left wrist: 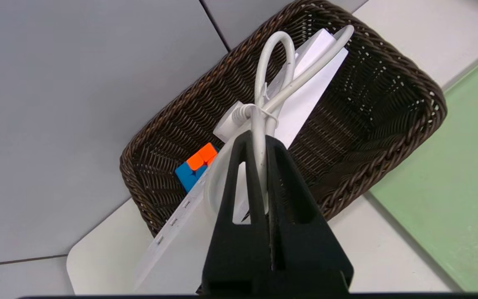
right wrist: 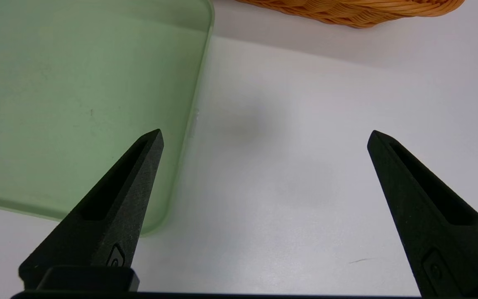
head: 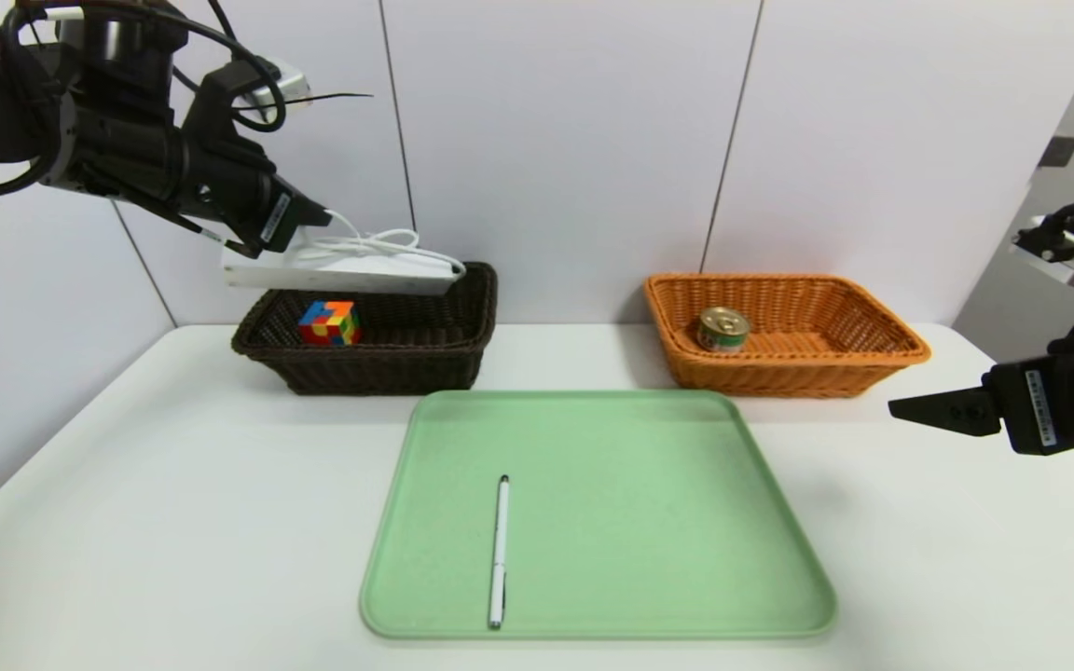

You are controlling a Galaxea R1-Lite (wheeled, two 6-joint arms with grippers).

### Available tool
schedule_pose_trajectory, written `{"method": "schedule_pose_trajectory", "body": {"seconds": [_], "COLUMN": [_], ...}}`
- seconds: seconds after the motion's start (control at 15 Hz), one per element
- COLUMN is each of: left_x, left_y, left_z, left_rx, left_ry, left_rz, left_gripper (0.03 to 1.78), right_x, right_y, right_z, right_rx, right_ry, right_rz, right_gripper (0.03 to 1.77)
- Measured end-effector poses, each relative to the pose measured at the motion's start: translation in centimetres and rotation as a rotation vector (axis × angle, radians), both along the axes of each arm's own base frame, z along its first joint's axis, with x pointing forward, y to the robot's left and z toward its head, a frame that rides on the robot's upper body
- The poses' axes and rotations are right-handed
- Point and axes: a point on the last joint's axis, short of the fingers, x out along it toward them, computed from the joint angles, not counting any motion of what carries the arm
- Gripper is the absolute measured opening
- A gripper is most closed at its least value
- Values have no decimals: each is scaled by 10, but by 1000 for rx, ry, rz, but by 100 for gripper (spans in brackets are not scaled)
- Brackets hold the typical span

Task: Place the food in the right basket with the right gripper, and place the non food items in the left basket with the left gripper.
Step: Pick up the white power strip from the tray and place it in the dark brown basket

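White table (head: 127, 522) first, green tray (head: 612, 447) in the middle of it, dark left basket (head: 388, 368) and orange right basket (head: 784, 373) at the back. I have the power strip (head: 341, 272) hanging over the left basket, both ends up in the air; my left gripper (head: 299, 228) is clamped on its cord (left wrist: 264, 120) near the tie, not on the body. Strip looks rigid and longish, cord is floppy, so I expect it to swing and pivot; the body would be the steadier hold. Cube (head: 329, 322) is in the left basket, can (head: 722, 329) in the right basket. Right gripper (head: 910, 410) parked low over the table right of the tray, jaws wide, empty. Pen (head: 499, 552) lies on the tray: light, thin, likely to roll, I'd pinch mid-barrel.
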Motion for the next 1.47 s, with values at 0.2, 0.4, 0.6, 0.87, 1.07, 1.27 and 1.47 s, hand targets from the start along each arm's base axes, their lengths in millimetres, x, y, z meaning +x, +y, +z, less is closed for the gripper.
{"method": "schedule_pose_trajectory", "body": {"seconds": [0.2,0.4,0.6,0.87,1.07,1.27,1.47], "left_x": [8,15,22,31,37,42,45], "left_y": [7,9,9,9,8,6,4], "left_z": [-7,-11,-18,-28,-34,-38,-43], "left_rx": [45,65,95,118,131,139,156], "left_ry": [-1,-4,-3,14,14,7,5], "left_rz": [-13,-16,-31,-44,-51,-59,-70], "left_gripper": [9,9,9,9,9,9,36], "right_x": [0,1,2,4,6,8,9], "right_y": [0,0,0,0,1,1,1], "right_z": [0,-1,-2,-3,-4,-5,-7], "right_rx": [-2,-3,-3,-4,-6,-7,-7], "right_ry": [2,4,7,15,22,26,32], "right_rz": [-2,-1,-2,-2,-3,-3,-3], "right_gripper": [170,170,170,170,170,170,170]}}
